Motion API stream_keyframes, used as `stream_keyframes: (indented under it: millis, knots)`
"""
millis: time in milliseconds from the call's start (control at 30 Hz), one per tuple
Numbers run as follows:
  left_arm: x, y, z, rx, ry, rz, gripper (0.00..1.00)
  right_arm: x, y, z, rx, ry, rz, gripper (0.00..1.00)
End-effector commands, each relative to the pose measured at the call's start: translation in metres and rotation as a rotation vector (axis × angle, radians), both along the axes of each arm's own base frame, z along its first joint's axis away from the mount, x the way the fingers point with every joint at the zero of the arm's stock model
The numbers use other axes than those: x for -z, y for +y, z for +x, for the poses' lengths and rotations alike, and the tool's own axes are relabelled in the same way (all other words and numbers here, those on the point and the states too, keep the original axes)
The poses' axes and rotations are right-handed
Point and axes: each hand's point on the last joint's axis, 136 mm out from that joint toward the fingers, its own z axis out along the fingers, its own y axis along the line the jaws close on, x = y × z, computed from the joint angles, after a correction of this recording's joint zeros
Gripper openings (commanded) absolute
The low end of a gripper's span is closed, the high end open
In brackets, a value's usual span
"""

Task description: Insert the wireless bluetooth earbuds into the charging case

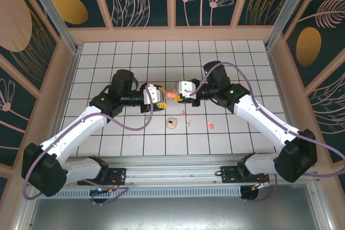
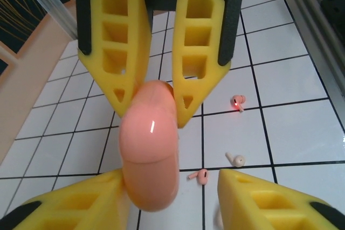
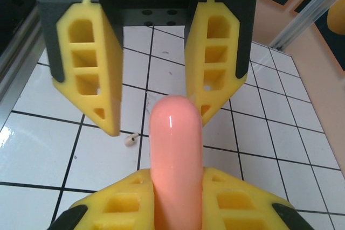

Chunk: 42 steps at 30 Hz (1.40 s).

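White tiled table (image 1: 242,63). Above its middle, the right gripper (image 1: 178,93) clamps one end of a salmon-pink charging case (image 3: 175,149), which looks closed. The left gripper (image 1: 160,96) straddles the other end, fingers apart and not gripping. A cream case (image 1: 172,123) rests on the tiles nearby. No bud is inserted: four loose earbuds (image 2: 235,159), pink and cream, lie near it. The closed lid probably needs opening first.
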Motion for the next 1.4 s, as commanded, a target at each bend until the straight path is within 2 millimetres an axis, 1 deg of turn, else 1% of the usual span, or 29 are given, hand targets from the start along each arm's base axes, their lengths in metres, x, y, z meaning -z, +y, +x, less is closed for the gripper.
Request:
stream_keyframes:
  millis: [0,133,200,367,500,533,600,667,767,900,1000,1033,1067,1267,1367]
  knots:
    - [-0.013,-0.006,-0.013,0.070,-0.004,-0.055,0.42,0.003,0.003,0.000,-0.017,0.005,-0.001,0.17]
    - [-0.015,-0.006,-0.016,0.077,0.001,-0.066,0.37,0.004,0.005,-0.001,-0.030,0.010,0.002,0.17]
    - [-0.014,-0.005,-0.015,0.070,-0.002,-0.063,0.32,0.002,0.006,-0.002,-0.040,0.009,0.016,0.17]
    - [-0.011,-0.004,-0.014,0.064,0.000,-0.056,0.28,-0.002,0.008,-0.006,-0.063,0.010,0.038,0.17]
    - [-0.011,-0.004,-0.013,0.061,0.003,-0.057,0.20,-0.001,0.009,-0.008,-0.072,0.010,0.045,0.17]
    - [-0.011,-0.004,-0.013,0.059,0.002,-0.057,0.19,-0.001,0.009,-0.007,-0.070,0.009,0.046,0.18]
    - [-0.011,-0.004,-0.014,0.059,0.000,-0.057,0.16,-0.002,0.009,-0.004,-0.055,0.008,0.056,0.26]
    - [-0.010,-0.003,-0.015,0.058,0.002,-0.059,0.15,-0.004,0.008,-0.002,-0.040,0.003,0.078,0.34]
    - [-0.009,-0.003,-0.017,0.062,0.011,-0.063,0.14,-0.008,0.005,0.002,-0.020,0.000,0.110,0.38]
    - [-0.006,-0.004,-0.017,0.069,0.027,-0.061,0.14,-0.019,-0.004,0.006,0.004,-0.003,0.166,0.39]
    - [-0.006,-0.006,-0.018,0.082,0.036,-0.067,0.14,-0.026,-0.006,0.003,-0.001,-0.006,0.202,0.39]
    - [-0.006,-0.006,-0.018,0.083,0.039,-0.067,0.14,-0.027,-0.006,0.001,-0.008,-0.004,0.210,0.39]
    - [-0.005,-0.006,-0.018,0.083,0.044,-0.066,0.14,-0.029,-0.013,0.008,0.015,-0.006,0.218,0.39]
    - [-0.002,-0.006,-0.019,0.081,0.053,-0.063,0.13,-0.032,-0.018,0.000,-0.018,0.005,0.248,0.39]
    - [-0.001,-0.006,-0.019,0.080,0.057,-0.063,0.13,-0.034,-0.019,0.001,-0.019,0.001,0.261,0.39]
